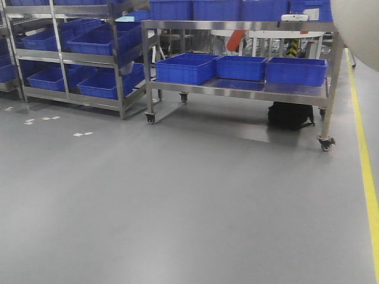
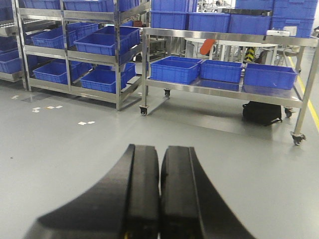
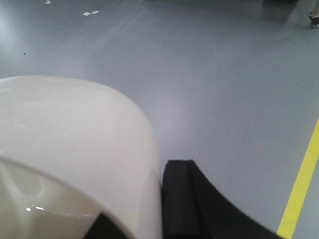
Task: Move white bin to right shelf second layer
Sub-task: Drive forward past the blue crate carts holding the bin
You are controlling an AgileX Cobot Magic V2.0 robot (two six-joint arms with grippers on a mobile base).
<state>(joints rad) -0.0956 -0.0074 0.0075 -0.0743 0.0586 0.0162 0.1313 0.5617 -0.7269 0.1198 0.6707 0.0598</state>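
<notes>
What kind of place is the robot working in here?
Probably a factory or warehouse: steel racks of blue crates, a steel table on castors, a yellow line on the grey floor.

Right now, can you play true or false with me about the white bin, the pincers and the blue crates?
1. The left pincer is shut with nothing in it. True.
2. The white bin sits on the floor. False: the right pincer holds it up by its rim.
3. Three blue crates sit on the steel table's lower level. True.
4. The black bag lies on top of that table. False: it lies on the floor beneath it.
</notes>
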